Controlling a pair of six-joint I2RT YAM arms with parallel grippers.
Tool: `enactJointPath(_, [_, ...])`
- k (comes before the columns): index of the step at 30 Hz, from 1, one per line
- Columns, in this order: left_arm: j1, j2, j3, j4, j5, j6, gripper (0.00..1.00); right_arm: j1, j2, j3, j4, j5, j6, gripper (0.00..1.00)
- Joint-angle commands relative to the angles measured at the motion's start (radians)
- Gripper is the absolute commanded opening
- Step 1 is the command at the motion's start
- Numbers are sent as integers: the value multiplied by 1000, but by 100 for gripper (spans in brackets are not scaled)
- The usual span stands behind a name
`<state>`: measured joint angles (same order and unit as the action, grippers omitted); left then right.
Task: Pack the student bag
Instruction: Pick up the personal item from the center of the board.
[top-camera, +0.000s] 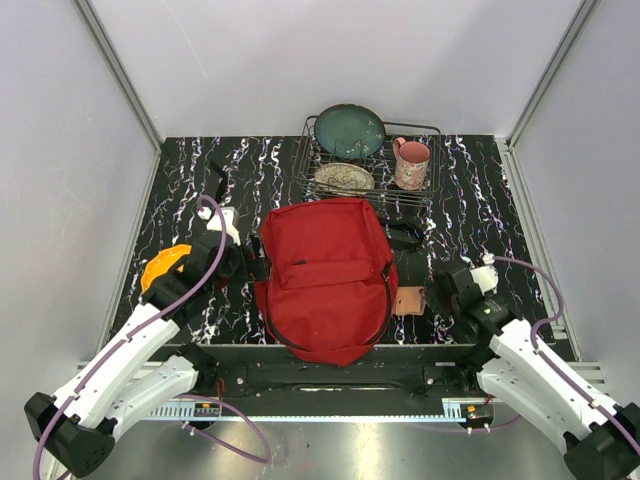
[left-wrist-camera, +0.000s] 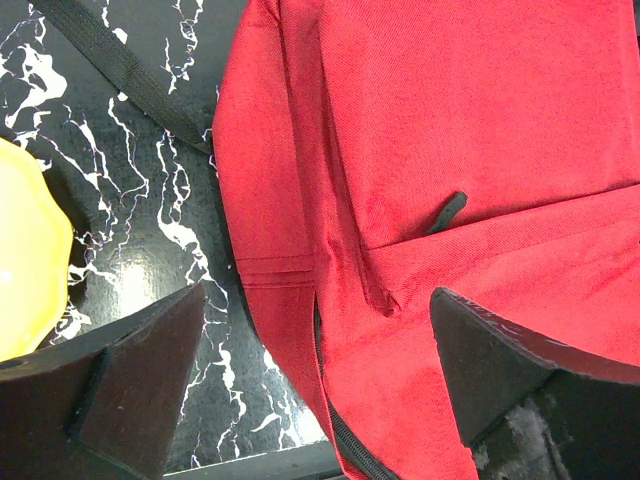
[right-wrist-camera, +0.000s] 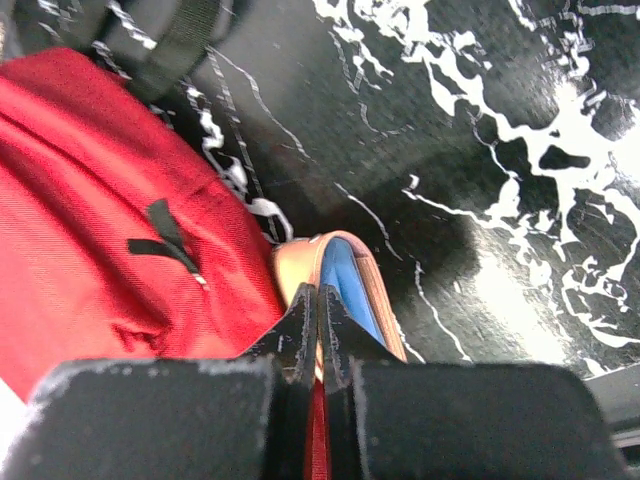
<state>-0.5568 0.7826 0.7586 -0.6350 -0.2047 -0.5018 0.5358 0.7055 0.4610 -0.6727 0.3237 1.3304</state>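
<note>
The red student bag (top-camera: 325, 280) lies flat in the middle of the black marbled table, its zipper closed. My left gripper (top-camera: 248, 262) is open at the bag's left side. In the left wrist view the left gripper (left-wrist-camera: 318, 295) straddles the bag's (left-wrist-camera: 480, 150) left edge and black zipper (left-wrist-camera: 345, 440). My right gripper (top-camera: 447, 285) is shut on a tan wallet (top-camera: 409, 300) lying against the bag's right side. In the right wrist view the right gripper (right-wrist-camera: 318, 290) grips the wallet's (right-wrist-camera: 350, 275) blue-lined edge, next to the bag (right-wrist-camera: 80, 200).
A yellow dish (top-camera: 163, 268) lies left of the left gripper, also in the left wrist view (left-wrist-camera: 25, 270). A wire dish rack (top-camera: 305, 150) at the back holds a teal plate (top-camera: 349, 130), a patterned plate (top-camera: 343, 178) and a pink mug (top-camera: 411, 163). A black strap (left-wrist-camera: 130, 75) trails off the bag.
</note>
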Motion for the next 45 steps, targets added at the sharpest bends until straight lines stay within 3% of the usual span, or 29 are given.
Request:
enactJointPath(1, [5,-5,4,32,2,-1,99,3,-47,94,-72,118,-49,0])
enactJointPath(7, [5,-9,2,35,4,-1,99,3,-95,175,-186,205,-65,0])
enactJointPath(17, [5,-39,-8,54,11,-3,99,3,-115,344,-189,250,-169,0])
enactJointPath(30, [8,-86,-33,149,123,19,99,3,57,436,114,-29,-338,0])
enactJointPath(38, [29,-125,-73,245,274,-3,99,3,146,452,243,-185,-361,0])
enactJointPath(45, [72,-100,-81,357,440,-60,99,3,161,432,277,-228,-364,0])
